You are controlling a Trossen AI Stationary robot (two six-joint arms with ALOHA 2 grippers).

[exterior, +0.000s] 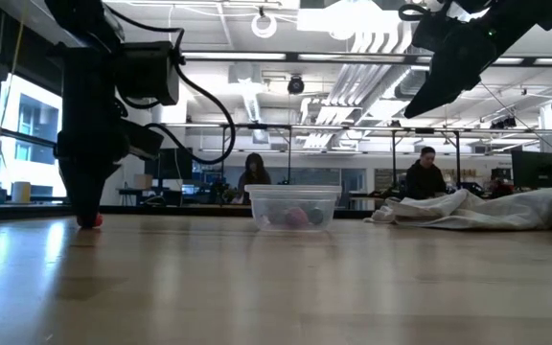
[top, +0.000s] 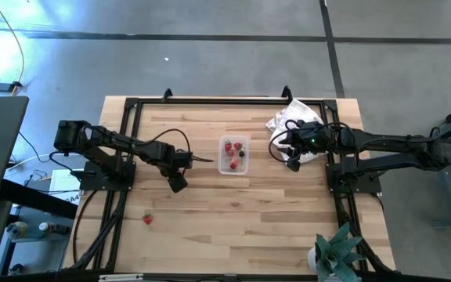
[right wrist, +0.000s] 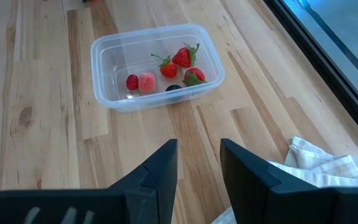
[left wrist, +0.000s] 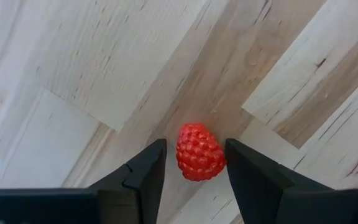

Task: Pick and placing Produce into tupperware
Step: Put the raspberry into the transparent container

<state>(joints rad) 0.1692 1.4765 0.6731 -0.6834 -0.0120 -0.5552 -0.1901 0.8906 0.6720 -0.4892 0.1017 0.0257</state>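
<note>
Straddling one raspberry [left wrist: 199,152]: left tool [left wrist: 194,163] parted | tupperware [right wrist: 157,65]: six pieces | right tool [right wrist: 199,163] parted, raised

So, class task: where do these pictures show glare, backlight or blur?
High view: pale glare on the floor at top left. Low view: bright ceiling lights and windows leave both arms as dark shapes, and the tupperware looks hazy. Left wrist view: the raspberry is sharp between the left pincer fingers.

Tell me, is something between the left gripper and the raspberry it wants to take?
Nothing visible. The raspberry lies on the bare table between the open fingers of the left gripper.
</note>
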